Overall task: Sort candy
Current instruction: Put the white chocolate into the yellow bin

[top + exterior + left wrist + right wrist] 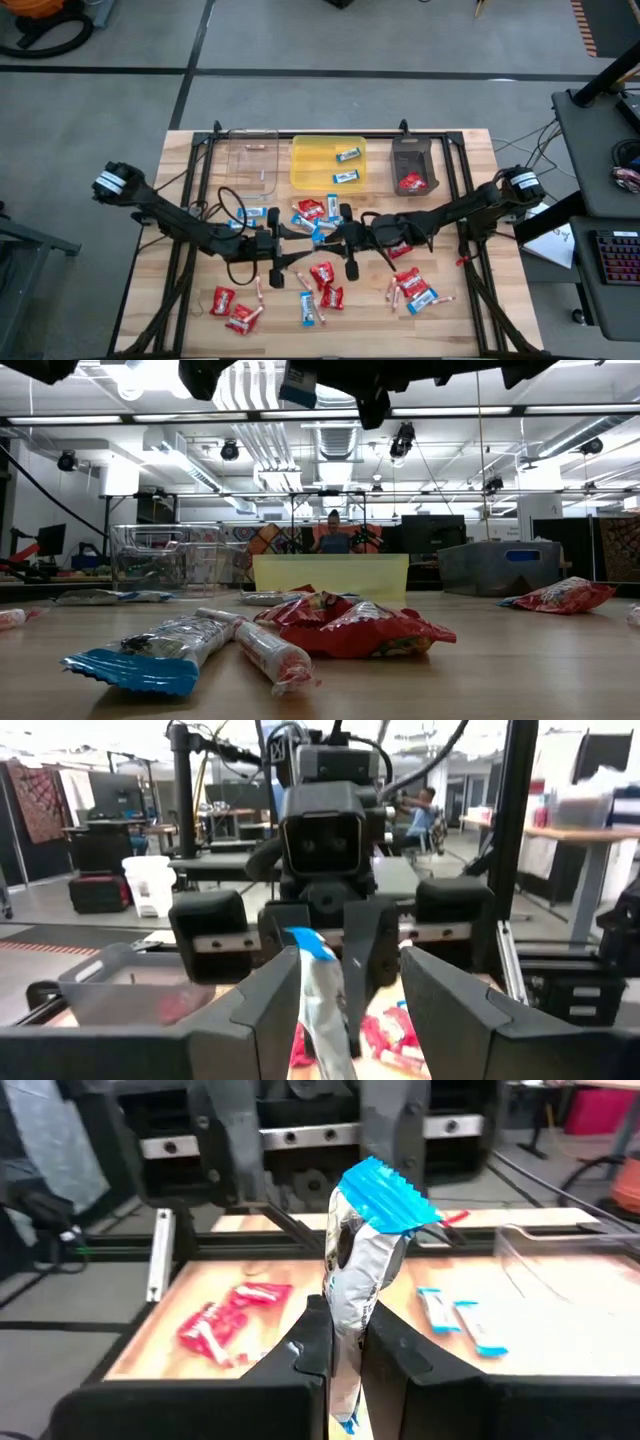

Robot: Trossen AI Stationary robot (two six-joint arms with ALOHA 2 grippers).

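Candy here is split between the air and the table: one blue-and-white wrapped bar (362, 1250) stands upright above the table's middle, clamped at its lower end by the right pincer (345, 1342), whose two dark fingers are pressed together on the wrapper. Facing it from just beside, the left pincer (345, 1005) has its fingers spread apart on either side of the same bar, not gripping it. In the high view the two pincers meet nose to nose over the centre of the wooden slatted table (470, 325). Just around them lie loose sweets: red crinkled packets (322, 274), more blue-and-white bars (307, 306) and thin pinkish sticks (259, 291), scattered across the middle and near part of the table. Farther back, three trays stand side by side along the far edge: a clear plastic rectangular tray (250, 166) with a pinkish stick in it, a yellow plastic rectangular tray (300, 165) holding two blue-and-white bars, and a dark rectangular tray (410, 150) holding red packets. In the low view a person (333, 531) sits in the room well behind the yellow tray.
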